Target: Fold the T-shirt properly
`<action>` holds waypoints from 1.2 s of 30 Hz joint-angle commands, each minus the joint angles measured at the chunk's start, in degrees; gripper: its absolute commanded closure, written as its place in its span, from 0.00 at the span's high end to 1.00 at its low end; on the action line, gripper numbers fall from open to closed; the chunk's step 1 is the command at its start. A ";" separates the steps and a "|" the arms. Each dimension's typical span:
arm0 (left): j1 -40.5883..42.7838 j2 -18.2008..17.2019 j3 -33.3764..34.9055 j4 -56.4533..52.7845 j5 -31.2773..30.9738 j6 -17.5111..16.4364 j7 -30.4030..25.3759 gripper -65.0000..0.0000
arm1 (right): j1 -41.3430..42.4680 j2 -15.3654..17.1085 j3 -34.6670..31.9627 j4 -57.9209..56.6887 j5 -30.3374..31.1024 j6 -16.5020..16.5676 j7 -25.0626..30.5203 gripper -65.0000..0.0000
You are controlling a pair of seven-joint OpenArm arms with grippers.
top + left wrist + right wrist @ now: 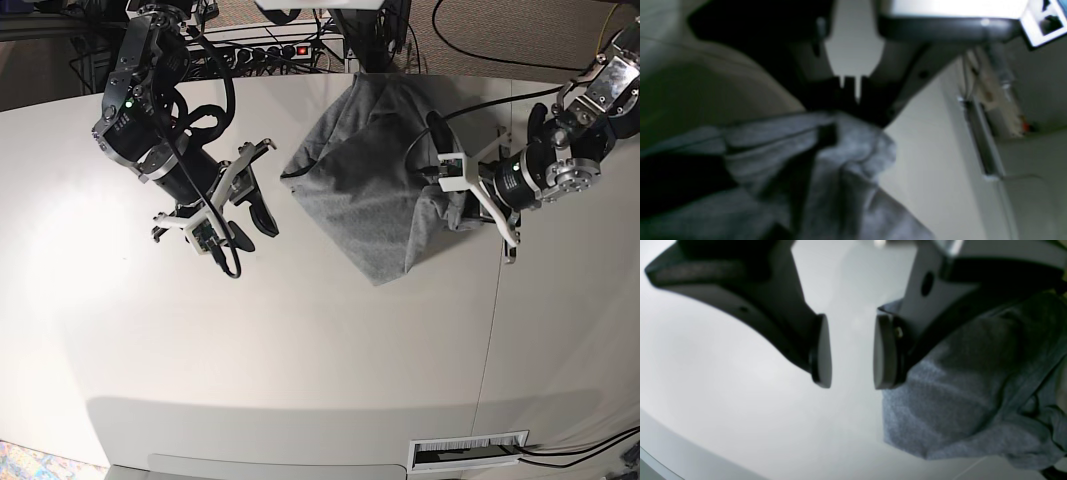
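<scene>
The counter (pixel 300 350) is white and wide, with a thin seam running down its right part. Only the T-shirt (pixel 375 190) lies on it, a grey heap toward the far edge, right of the middle. Its far part reaches the counter's back edge, and a corner points toward the near side. The cloth is bunched and creased on its right side. Bare surface spreads to the left and front.

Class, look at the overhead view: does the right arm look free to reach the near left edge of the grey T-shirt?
Probably yes. The right gripper is open and holds nothing, and only bare white table lies between it and the T-shirt, whose other side the left gripper pinches.
</scene>
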 commanded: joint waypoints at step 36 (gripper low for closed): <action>0.81 -0.59 -0.52 11.15 -8.63 39.01 13.75 0.00 | 8.70 0.04 0.00 -14.25 -7.19 0.03 13.75 0.00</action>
